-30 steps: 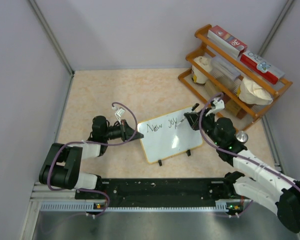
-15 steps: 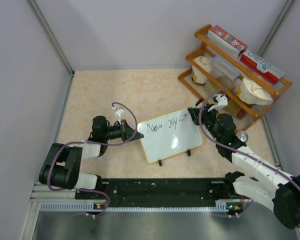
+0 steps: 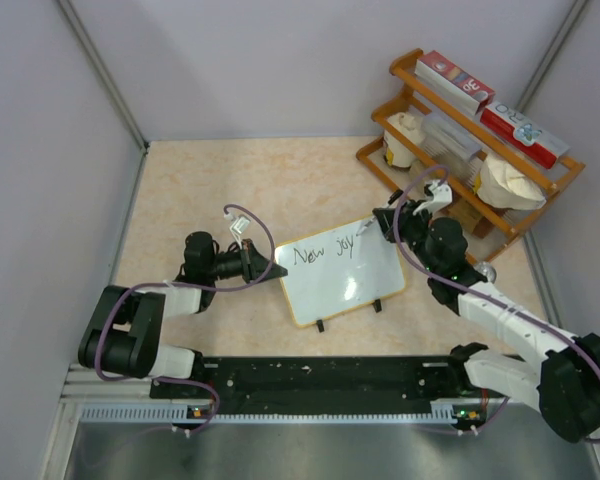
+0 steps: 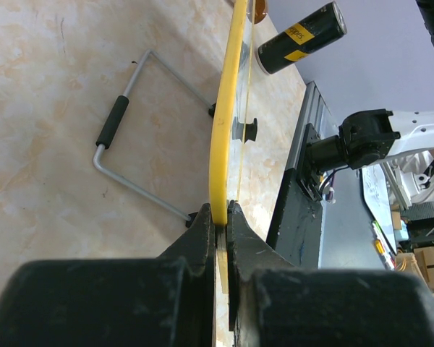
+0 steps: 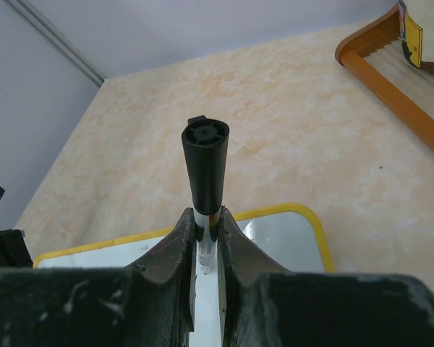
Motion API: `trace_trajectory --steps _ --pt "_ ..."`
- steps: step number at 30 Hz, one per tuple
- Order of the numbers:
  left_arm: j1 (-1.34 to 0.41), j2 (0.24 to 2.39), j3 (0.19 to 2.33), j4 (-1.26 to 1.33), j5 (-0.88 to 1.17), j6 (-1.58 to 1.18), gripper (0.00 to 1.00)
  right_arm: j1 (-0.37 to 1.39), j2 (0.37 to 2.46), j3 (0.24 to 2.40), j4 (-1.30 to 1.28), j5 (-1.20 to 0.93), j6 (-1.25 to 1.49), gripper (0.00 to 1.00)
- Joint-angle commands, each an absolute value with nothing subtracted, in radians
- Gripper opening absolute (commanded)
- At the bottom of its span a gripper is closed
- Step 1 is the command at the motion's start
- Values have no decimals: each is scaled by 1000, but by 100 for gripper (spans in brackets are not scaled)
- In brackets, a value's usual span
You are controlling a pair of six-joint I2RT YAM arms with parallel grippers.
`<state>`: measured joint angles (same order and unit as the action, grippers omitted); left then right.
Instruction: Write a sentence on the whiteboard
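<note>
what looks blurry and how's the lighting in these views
Left wrist: the left fingers blurred dark, the whiteboard edge sharp. Right wrist: the right fingers blurred, the marker cap crisp. Top external: evenly lit, sharp, only soft shadows.

Face of the whiteboard point(image 3: 345, 280) is glossy white, smooth and reflective; its frame looks yellowish and satin, material hard to call. The marker point(image 5: 205, 159) has a matt black plastic cap. On the left gripper point(image 4: 218, 213) and right gripper point(image 5: 205, 217) the fingers are matt black plastic, scuffed and dusty. The tabletop point(image 3: 230, 180) is smooth, beige marble-pattern, low sheen. The rack point(image 3: 420, 62) is varnished orange-brown wood. The wire stand point(image 4: 166, 76) is bare dull metal with a black foam-like sleeve. The front rail point(image 3: 280, 412) is ribbed aluminium.
</note>
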<state>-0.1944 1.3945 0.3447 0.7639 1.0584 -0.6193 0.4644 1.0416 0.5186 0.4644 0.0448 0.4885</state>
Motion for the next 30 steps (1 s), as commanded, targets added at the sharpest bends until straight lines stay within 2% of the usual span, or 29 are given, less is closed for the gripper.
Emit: trace_trajectory --steps 1,12,30 --pt "-204 1404 347 793 1121 -580 0 442 1052 569 500 32 494 0" --pt "-204 1405 347 793 1123 -580 0 440 1097 577 500 -54 505 0" --pt "-204 1407 347 795 1123 -580 0 416 1034 514 453 -18 512 0"
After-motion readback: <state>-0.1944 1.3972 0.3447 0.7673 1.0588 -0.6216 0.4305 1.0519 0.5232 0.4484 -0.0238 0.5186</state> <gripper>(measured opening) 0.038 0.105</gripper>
